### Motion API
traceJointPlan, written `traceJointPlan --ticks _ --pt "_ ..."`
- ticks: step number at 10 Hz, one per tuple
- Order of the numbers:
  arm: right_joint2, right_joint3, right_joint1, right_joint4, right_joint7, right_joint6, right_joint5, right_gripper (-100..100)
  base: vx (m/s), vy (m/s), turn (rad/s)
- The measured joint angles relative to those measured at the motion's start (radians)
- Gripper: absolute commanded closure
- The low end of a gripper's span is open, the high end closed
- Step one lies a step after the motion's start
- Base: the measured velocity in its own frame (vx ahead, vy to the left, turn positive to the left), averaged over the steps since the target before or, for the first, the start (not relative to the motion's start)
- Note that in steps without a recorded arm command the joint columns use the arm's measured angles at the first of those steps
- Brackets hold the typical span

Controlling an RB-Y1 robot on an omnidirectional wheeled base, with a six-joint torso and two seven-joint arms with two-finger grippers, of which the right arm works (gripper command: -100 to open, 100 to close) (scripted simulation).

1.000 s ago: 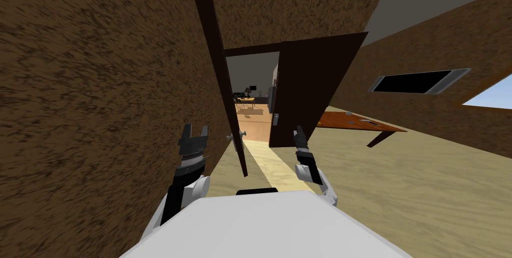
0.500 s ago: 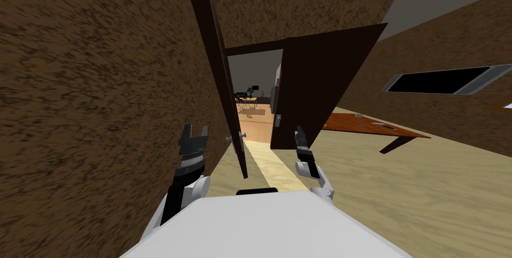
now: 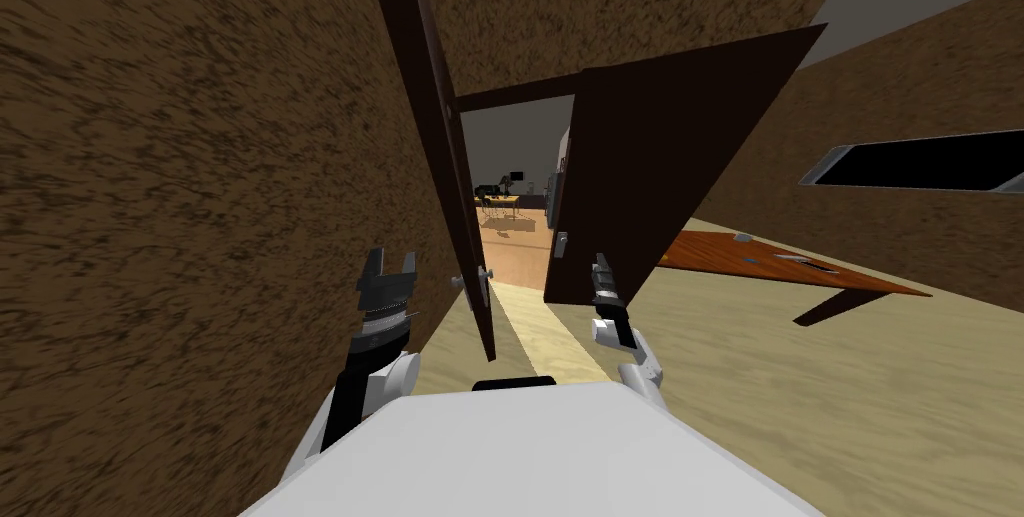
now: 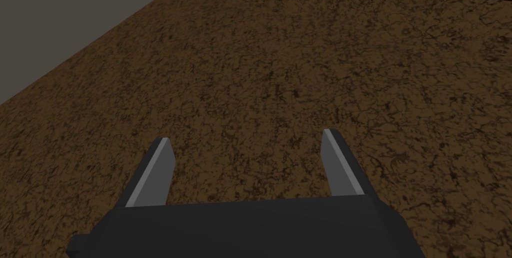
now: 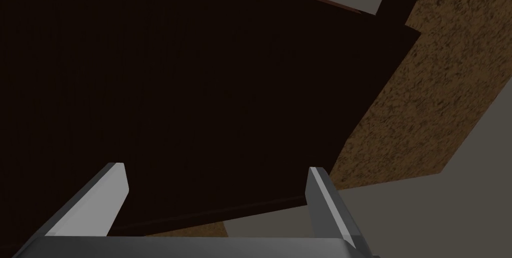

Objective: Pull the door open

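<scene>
**Finding 1.** Over the last second the right half of the head view has slid outward as 1 piece, carrying the counter [image 3: 790, 266] and the wall slot [image 3: 920, 163] with it. That is your own base or head moving, not a proven swing of the door [image 3: 660, 161]. The door now shows broader, but you cannot separate real opening from your own move.

**Finding 2.** The door stands ajar to the right of the doorway, with its handle plate [image 3: 562, 242] on the edge nearest the gap. The right gripper [image 3: 600, 267] sits low in front of the door, near the plate and below it. Its fingers [image 5: 100, 200] are spread wide with nothing between them and face the dark door panel.

**Finding 3.** The left gripper [image 3: 390, 261] hangs by the brown wall [image 3: 200, 191]. Its fingers [image 4: 152, 175] are equally spread and empty.

**Judgement.** The door is partly open and neither of the 2 grippers has hold of it. Any further pull needs contact at the plate or the door's edge.
</scene>
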Motion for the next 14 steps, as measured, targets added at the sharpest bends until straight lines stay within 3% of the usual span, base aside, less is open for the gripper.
traceJointPlan --ticks 3,6,8,14 --pt "-0.011 -0.045 -0.064 0.095 0.006 -0.003 0.004 -100 0.053 -0.050 0.088" --pt "-0.015 -0.076 -0.103 0.162 0.010 0.004 0.007 -100 0.045 -0.035 0.072" --pt "-0.022 -0.109 -0.149 0.231 0.016 -0.003 0.011 -100 0.057 -0.053 0.101" --pt "-0.024 -0.171 -0.224 0.349 0.027 0.009 0.019 -100 0.040 -0.033 0.063"
